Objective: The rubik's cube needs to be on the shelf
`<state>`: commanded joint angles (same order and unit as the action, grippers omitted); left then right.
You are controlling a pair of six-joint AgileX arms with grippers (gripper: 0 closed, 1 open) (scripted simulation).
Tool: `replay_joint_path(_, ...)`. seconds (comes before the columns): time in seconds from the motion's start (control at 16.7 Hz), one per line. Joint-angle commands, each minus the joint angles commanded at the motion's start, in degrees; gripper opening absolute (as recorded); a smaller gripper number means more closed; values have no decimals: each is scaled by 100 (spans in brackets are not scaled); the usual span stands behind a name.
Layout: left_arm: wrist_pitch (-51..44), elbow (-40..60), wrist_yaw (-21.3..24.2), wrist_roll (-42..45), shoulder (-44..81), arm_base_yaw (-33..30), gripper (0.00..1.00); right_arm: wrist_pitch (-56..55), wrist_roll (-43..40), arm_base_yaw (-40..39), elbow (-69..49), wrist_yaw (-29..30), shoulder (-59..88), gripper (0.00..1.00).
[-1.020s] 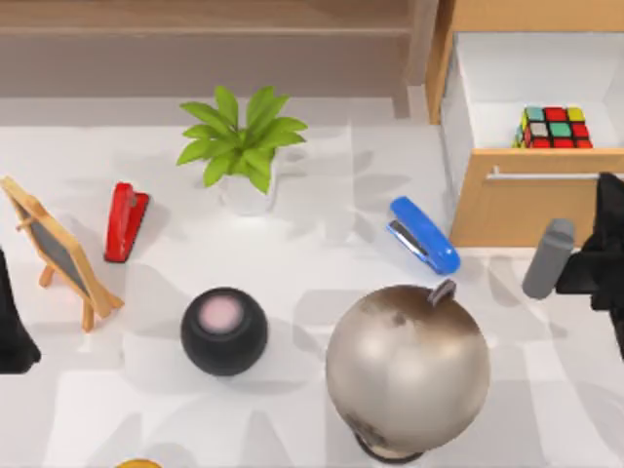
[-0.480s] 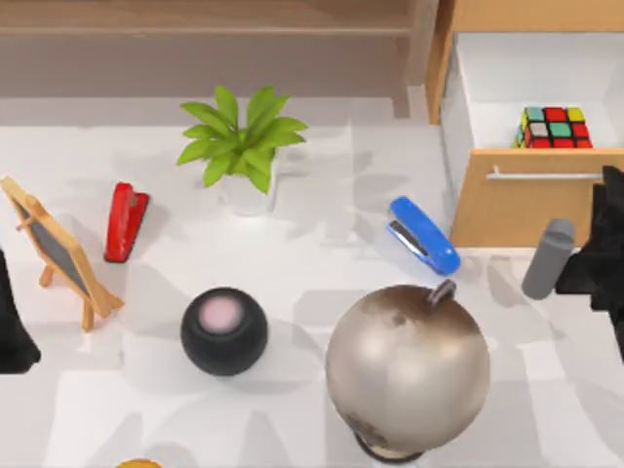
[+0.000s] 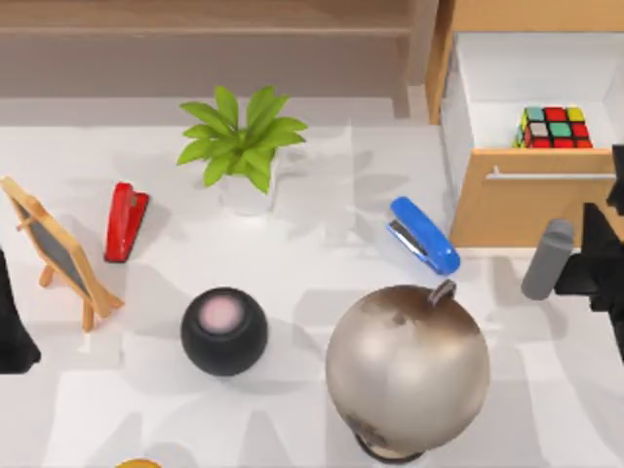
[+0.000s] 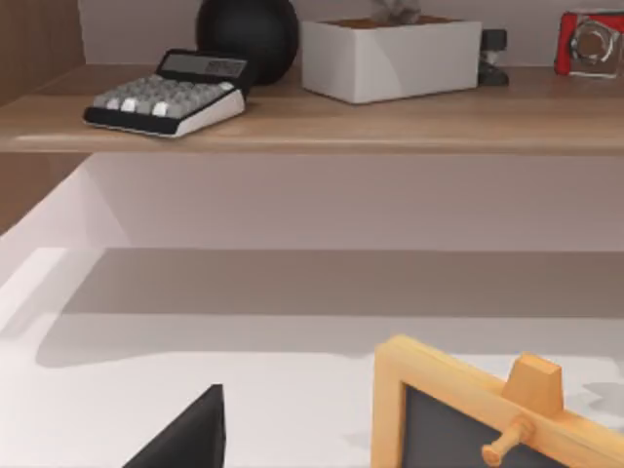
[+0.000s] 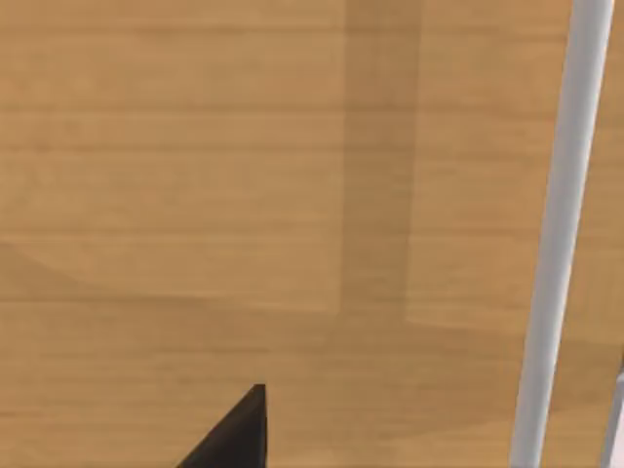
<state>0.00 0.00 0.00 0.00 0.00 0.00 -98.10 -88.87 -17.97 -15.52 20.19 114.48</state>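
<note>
The rubik's cube [image 3: 553,127] sits inside the open white drawer [image 3: 507,78] of the wooden drawer unit at the back right. The shelf [image 3: 195,21] is a long wooden board along the back; in the left wrist view the shelf [image 4: 390,122] carries a calculator, a black ball and a white box. My right gripper [image 3: 597,261] hovers at the right edge, just in front of the drawer front [image 5: 244,195], whose metal handle [image 5: 556,244] is close by. My left gripper [image 3: 12,331] rests parked at the table's left edge.
On the table stand a potted plant [image 3: 244,146], a red stapler [image 3: 125,220], a blue stapler [image 3: 424,235], a small easel blackboard [image 3: 58,252], a black ball speaker [image 3: 223,331] and a large globe [image 3: 408,369].
My right arm has shifted slightly towards the right edge. The cube, the drawer and my left arm have not moved.
</note>
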Motion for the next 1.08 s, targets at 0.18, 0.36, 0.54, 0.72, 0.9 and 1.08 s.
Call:
replay_joint_path(0.18, 0, 0, 0, 0, 0, 0, 100, 0, 0, 0, 0, 0, 0, 100)
replay_joint_path(0.36, 0, 0, 0, 0, 0, 0, 100, 1, 0, 6, -10, -1, 1, 100)
replay_joint_path(0.54, 0, 0, 0, 0, 0, 0, 100, -154, -1, -71, 160, 68, -23, 100)
replay_joint_path(0.72, 0, 0, 0, 0, 0, 0, 100, -365, 3, -170, 406, 174, -46, 100)
replay_joint_path(0.9, 0, 0, 0, 0, 0, 0, 100, -377, 3, -175, 420, 180, -47, 100)
replay_joint_path(1.08, 0, 0, 0, 0, 0, 0, 100, -216, 40, -175, 406, 157, 239, 100)
